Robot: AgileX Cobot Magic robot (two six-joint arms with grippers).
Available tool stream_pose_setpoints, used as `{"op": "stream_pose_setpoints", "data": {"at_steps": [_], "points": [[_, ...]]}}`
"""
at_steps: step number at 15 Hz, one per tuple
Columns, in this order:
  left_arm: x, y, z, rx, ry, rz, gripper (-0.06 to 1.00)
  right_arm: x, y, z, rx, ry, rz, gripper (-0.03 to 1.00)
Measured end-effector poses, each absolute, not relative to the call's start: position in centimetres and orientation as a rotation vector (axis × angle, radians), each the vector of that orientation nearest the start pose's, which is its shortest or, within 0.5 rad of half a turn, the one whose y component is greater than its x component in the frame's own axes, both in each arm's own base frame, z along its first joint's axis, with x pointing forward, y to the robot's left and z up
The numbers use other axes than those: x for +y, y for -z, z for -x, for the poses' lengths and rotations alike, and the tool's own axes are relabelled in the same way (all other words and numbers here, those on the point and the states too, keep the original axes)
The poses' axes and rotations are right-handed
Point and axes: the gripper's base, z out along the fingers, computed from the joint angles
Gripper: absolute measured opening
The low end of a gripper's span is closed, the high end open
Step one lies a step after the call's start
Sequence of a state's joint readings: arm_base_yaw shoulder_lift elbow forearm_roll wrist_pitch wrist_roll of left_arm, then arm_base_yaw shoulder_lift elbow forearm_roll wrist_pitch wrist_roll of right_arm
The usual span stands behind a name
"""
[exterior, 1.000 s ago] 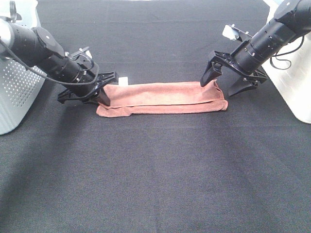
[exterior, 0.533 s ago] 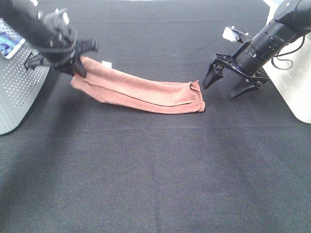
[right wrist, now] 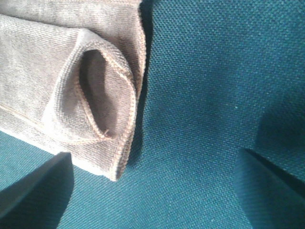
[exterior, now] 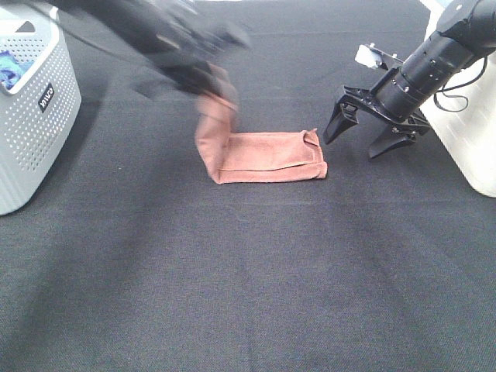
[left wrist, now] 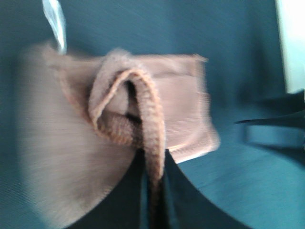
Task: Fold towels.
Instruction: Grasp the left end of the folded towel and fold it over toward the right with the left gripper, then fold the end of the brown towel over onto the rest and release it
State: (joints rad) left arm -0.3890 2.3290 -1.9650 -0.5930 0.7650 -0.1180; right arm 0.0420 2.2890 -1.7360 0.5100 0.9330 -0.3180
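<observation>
The terracotta towel [exterior: 267,159] lies folded into a narrow strip on the black table. Its left end is lifted and curled over to the right. My left gripper [exterior: 211,80], blurred by motion, is shut on that raised end. In the left wrist view the towel's stitched edge [left wrist: 143,109] is pinched between the dark fingers [left wrist: 157,191], and its white tag [left wrist: 55,19] shows. My right gripper [exterior: 358,142] stands open just right of the towel's right end, holding nothing. The right wrist view shows the towel's looped corner [right wrist: 90,90] between and ahead of the spread fingers [right wrist: 33,191].
A grey perforated basket [exterior: 43,124] stands at the left edge with a blue cloth [exterior: 8,66] inside. A white basket [exterior: 473,139] stands at the right edge, behind the right arm. Black cloth [exterior: 248,279] covers the table.
My left gripper has lifted the towel's left end and swung it rightward over the strip. The towel's right end slid slightly left. The right gripper stayed open and still.
</observation>
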Motion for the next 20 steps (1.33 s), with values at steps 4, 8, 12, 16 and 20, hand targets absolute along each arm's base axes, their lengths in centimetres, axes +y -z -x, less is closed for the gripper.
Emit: {"op": "stream_pose_setpoints", "data": {"at_steps": [4, 8, 12, 16, 20], "points": [[-28.2, -14.8, -47.7, 2.649, 0.989, 0.113, 0.02, 5.6, -13.6, -46.6, 2.865, -0.599, 0.122, 0.86], [-29.7, -13.5, -47.6, 2.647, 1.062, 0.198, 0.32, 5.6, -13.6, -46.4, 2.884, -0.618, 0.095, 0.86], [-30.8, -14.9, -47.9, 2.514, 1.321, 0.265, 0.65, 5.8, -13.6, -46.4, 2.880, -0.640, 0.081, 0.86], [-28.8, -16.8, -49.1, 2.400, 1.298, 0.094, 0.66, 6.1, -14.8, -46.4, 2.830, -0.699, 0.106, 0.86], [-20.5, -22.0, -51.9, 2.296, 1.022, -0.059, 0.66, 10.2, -18.0, -46.6, 2.568, -1.156, 0.143, 0.85]]}}
